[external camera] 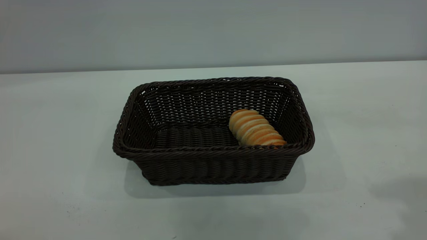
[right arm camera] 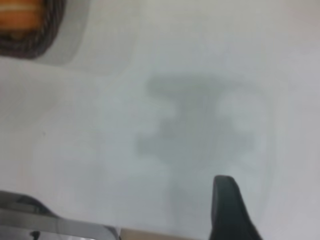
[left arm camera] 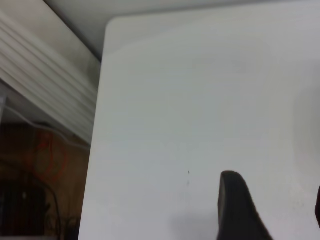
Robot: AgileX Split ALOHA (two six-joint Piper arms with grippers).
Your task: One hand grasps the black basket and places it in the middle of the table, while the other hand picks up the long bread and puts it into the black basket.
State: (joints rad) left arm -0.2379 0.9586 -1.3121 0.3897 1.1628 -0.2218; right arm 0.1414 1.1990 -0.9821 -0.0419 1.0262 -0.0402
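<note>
The black basket (external camera: pixel 213 163) stands in the middle of the white table (external camera: pixel 367 116). The long bread (external camera: pixel 255 128) lies inside it, at its right end, leaning on the front wall. Neither gripper shows in the exterior view. My left gripper (left arm camera: pixel 274 192) hangs open and empty over bare table near a rounded table corner; one finger (left arm camera: pixel 235 207) shows fully, the other only as a sliver at the picture's edge. My right gripper (right arm camera: pixel 272 197) is over bare table, apart from the basket's corner (right arm camera: pixel 30 45) and the bread (right arm camera: pixel 20 12); only one finger (right arm camera: pixel 227 210) shows, with bare table beside it.
The table's rounded corner and edge (left arm camera: pixel 102 100) lie close to the left gripper, with a white ribbed panel (left arm camera: pixel 45 85) and dark floor beyond. The table's front edge (right arm camera: pixel 150 232) runs near the right gripper. A grey wall (external camera: pixel 213 30) stands behind the table.
</note>
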